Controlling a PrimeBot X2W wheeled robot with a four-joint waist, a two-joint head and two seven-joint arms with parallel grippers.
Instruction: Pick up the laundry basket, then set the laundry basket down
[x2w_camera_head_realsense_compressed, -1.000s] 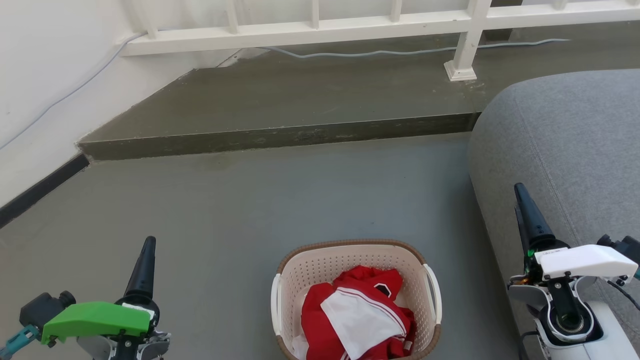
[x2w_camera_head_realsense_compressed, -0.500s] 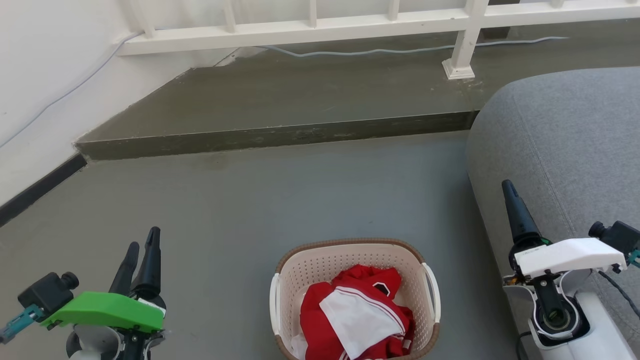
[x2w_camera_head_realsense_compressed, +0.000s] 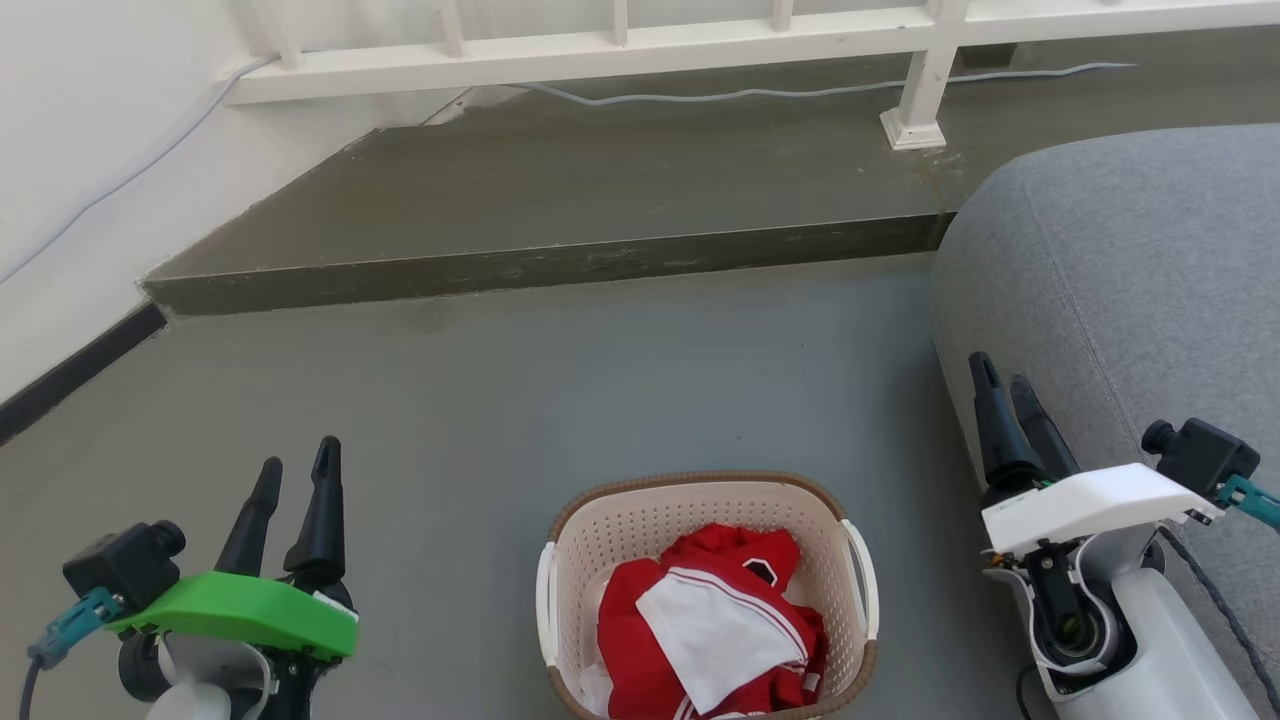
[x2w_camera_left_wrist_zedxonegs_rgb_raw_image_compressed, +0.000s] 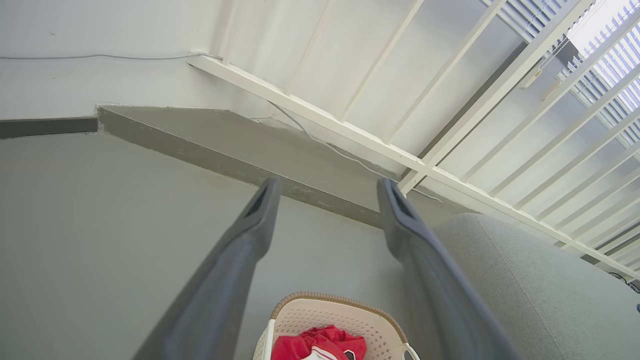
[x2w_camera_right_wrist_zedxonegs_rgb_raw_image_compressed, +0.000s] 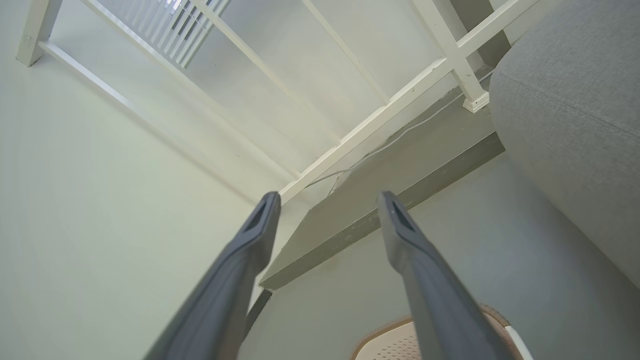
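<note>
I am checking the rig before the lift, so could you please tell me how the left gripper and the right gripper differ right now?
The left gripper wears a green cover; the right gripper wears a white cover. The left gripper hangs over bare floor, left of the laundry basket; the right gripper is right of it, beside the grey sofa. Shared: both are open, empty and clear of the laundry basket.

Lower left, the left gripper (x2w_camera_head_realsense_compressed: 299, 452) wears a bright green cover (x2w_camera_head_realsense_compressed: 235, 612) with a teal plug (x2w_camera_head_realsense_compressed: 62, 628). Lower right, the right gripper (x2w_camera_head_realsense_compressed: 999, 369) has a white cover (x2w_camera_head_realsense_compressed: 1090, 500). Long black tapered fingers (x2w_camera_head_realsense_compressed: 322, 510) on both.
</note>
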